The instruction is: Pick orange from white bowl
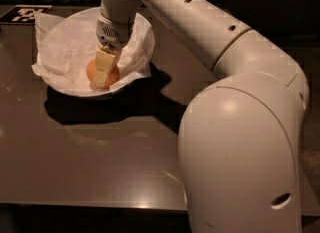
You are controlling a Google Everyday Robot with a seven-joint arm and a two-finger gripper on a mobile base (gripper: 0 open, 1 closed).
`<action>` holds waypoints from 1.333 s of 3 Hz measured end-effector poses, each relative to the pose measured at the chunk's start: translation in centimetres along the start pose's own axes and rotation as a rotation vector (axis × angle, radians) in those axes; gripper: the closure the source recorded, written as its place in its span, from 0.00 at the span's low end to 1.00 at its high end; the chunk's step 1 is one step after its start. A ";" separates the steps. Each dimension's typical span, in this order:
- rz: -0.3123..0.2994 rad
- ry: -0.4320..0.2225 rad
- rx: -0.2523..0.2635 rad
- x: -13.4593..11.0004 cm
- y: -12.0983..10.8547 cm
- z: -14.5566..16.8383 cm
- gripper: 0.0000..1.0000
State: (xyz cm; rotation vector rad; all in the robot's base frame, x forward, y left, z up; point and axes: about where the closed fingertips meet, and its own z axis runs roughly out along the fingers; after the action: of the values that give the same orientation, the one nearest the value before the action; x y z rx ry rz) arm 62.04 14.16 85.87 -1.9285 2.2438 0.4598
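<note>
The orange [113, 75] lies in the white bowl [75, 91], on the crumpled white napkin [65, 47] that lines it, toward the bowl's near right side. The bowl stands at the far left of the dark table. My gripper [102, 74] reaches down into the bowl from the upper right and sits right on the orange, covering its middle. The orange shows on both sides of the gripper. The part of the gripper behind the orange is hidden.
My large white arm [240, 127] crosses the right half of the view over the dark glossy table [100, 167]. A black-and-white marker tag [22, 13] lies at the far left corner behind the bowl. The table's near edge runs along the bottom.
</note>
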 end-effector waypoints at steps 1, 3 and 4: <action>0.003 -0.004 0.003 0.4 -0.8 0.1 0.49; -0.008 -0.016 0.027 0.1 -0.7 0.0 0.96; -0.046 -0.023 0.075 0.3 1.7 -2.2 1.00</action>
State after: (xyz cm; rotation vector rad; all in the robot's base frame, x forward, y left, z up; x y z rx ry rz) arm 60.49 13.41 88.07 -1.9236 2.1649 0.3844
